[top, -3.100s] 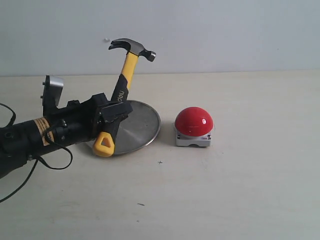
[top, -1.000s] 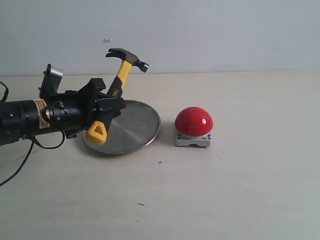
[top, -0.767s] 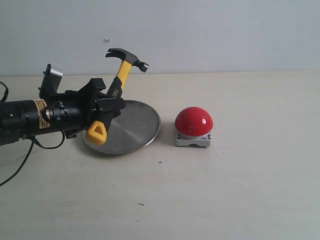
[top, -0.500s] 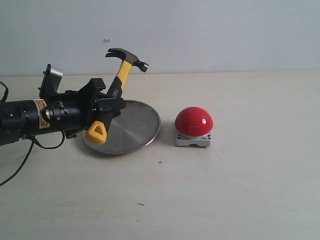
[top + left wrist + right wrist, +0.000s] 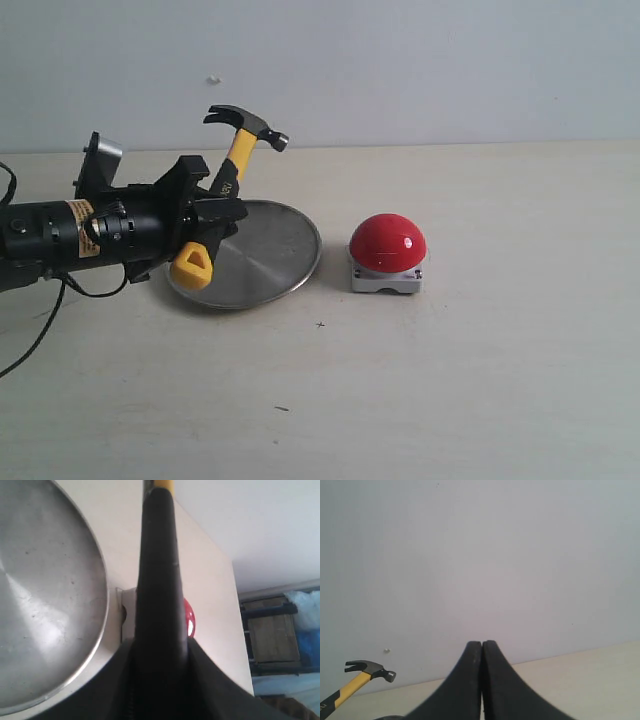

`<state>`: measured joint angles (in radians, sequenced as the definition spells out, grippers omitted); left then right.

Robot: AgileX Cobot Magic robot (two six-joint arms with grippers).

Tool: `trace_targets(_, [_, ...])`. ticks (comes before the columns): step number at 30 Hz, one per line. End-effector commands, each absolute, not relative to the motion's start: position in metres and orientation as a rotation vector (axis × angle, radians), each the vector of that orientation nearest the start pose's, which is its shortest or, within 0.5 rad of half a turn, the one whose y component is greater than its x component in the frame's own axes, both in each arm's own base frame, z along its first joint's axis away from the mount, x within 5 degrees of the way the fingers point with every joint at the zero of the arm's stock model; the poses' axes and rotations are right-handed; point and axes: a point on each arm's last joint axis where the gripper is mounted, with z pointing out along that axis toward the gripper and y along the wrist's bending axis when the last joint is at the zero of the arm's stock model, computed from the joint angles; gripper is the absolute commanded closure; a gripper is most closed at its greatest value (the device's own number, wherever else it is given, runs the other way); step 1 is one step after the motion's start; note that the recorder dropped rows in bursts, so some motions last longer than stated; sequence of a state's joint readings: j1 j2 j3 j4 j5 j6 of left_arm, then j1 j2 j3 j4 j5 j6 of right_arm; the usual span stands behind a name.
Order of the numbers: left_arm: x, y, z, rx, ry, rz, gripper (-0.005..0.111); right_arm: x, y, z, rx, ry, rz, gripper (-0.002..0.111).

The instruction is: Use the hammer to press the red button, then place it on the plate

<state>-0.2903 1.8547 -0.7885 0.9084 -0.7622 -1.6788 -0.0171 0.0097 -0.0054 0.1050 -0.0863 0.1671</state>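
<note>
The hammer (image 5: 233, 165) is gripped by its handle in the left hand (image 5: 213, 202), head tilted up, over the left side of the plate (image 5: 278, 252). The red button (image 5: 388, 243) is seen on the surface (image 5: 460, 380) just beside the plate. The right hand (image 5: 481, 680) is closed tight, with nothing held.
</note>
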Motion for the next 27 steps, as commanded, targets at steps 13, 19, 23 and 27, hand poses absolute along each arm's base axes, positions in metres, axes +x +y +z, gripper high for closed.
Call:
trace_targets(13, [0.311, -0.150, 0.152, -0.582, 2.079, -1.236, 0.107, 0.055, -0.002, 0.221, 0.205, 1.384, 0.191, 0.108])
trace_targets(19, [0.315, -0.151, 0.136, -0.592, 2.122, -1.199, 0.107, 0.055, -0.002, 0.221, 0.205, 1.384, 0.191, 0.108])
trace_targets(23, [0.322, -0.155, 0.123, -0.595, 2.135, -1.206, 0.107, 0.055, -0.002, 0.221, 0.205, 1.384, 0.191, 0.108])
trace_targets(27, [0.331, -0.162, 0.121, -0.577, 2.115, -1.240, 0.107, 0.055, -0.002, 0.221, 0.205, 1.384, 0.191, 0.108])
